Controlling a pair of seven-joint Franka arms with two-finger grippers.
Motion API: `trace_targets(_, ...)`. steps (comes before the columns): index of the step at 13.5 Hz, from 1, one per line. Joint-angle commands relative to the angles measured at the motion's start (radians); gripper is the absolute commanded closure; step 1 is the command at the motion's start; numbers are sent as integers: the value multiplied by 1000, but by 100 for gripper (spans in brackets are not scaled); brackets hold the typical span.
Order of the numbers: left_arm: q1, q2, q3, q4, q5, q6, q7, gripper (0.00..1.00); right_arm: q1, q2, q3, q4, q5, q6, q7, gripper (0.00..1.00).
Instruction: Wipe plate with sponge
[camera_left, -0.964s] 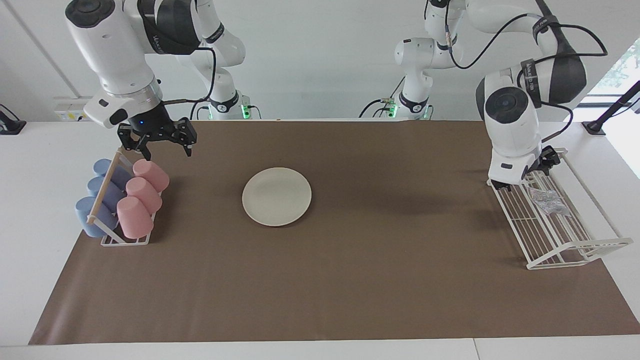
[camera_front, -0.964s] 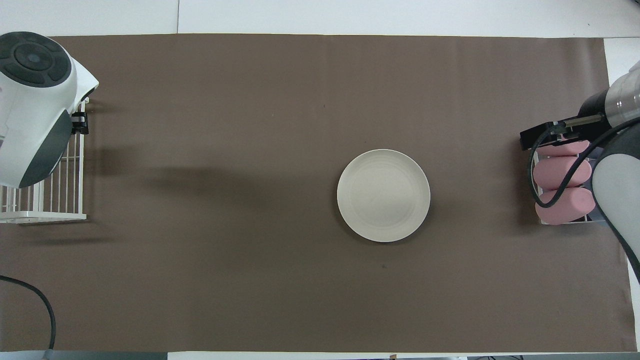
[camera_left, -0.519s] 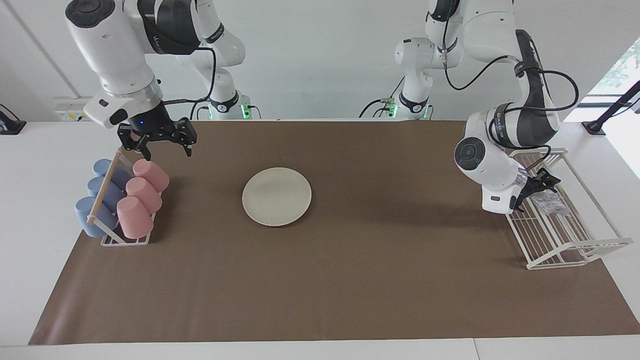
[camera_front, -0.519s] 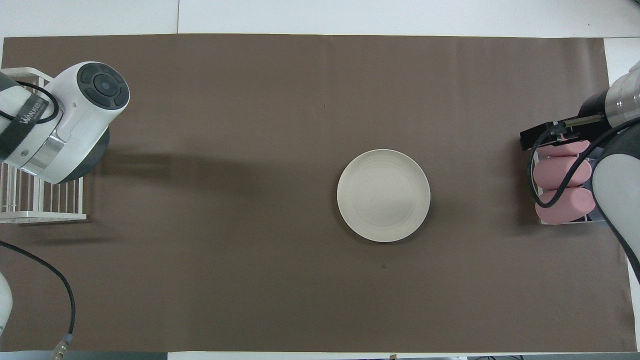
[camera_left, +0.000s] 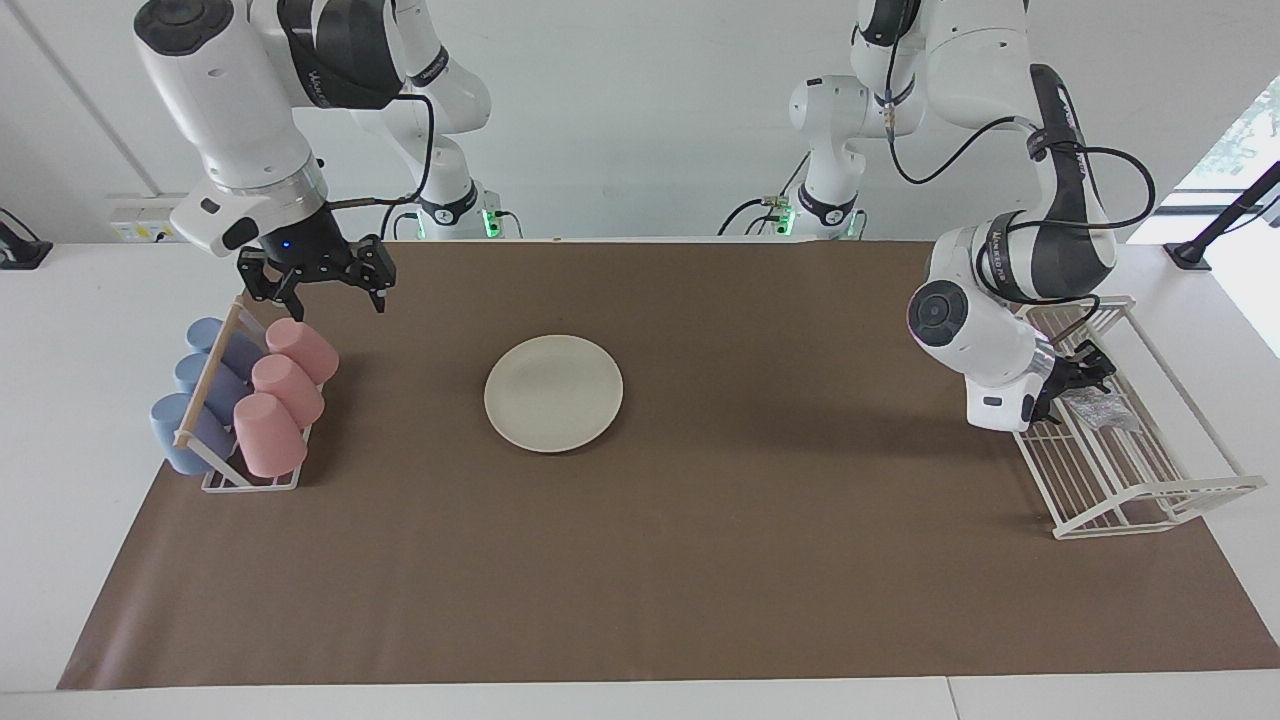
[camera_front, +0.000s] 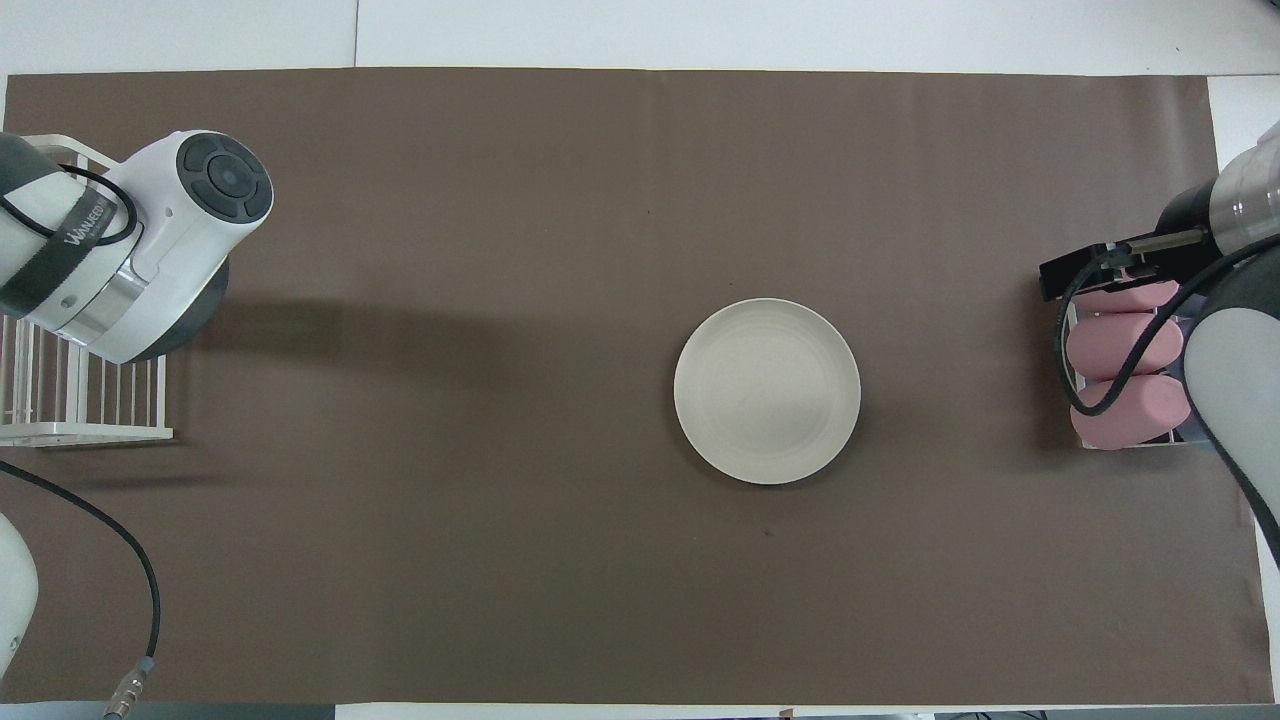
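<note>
At the left arm's end of the worktop (camera_left: 700, 600), my left end effector (camera_left: 1085, 375) reaches the sponge (camera_left: 1100, 410) in the wire rack (camera_left: 1150, 500); its grip I cannot tell. My right end effector (camera_left: 325, 285) hangs released over 6 racked cups (camera_left: 265, 390). Between them sits the plate (camera_left: 553, 392).

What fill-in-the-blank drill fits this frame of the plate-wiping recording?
1. The sponge lies in the white wire ____ at the left arm's end of the table.
2. The plate rests on the ____ mat, with nothing on it.
3. The right tool hangs over the rack of pink and ____ cups.
4. The left tool is down at the ____.

Missing words: rack; brown; blue; sponge
</note>
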Motion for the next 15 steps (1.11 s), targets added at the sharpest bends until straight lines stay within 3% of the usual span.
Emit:
trace_targets(1,-2,-7,2,4,16,-2,-12,100,-4,-13,12,-8,-15,-1,12,0)
trace_targets(7,-2,-25,-1,69,-68,-4,21,100,-4,-12,12,-2,-14,-18,29,0)
trace_targets(12,-14,-33,-26,276,-422,-193,98,100,20,-9,17,31,-20,-104,113,0)
trace_targets(15,-6,-59,-29,358,-713,-275,115,100,60,-9,23,33,-4,-90,402,0)
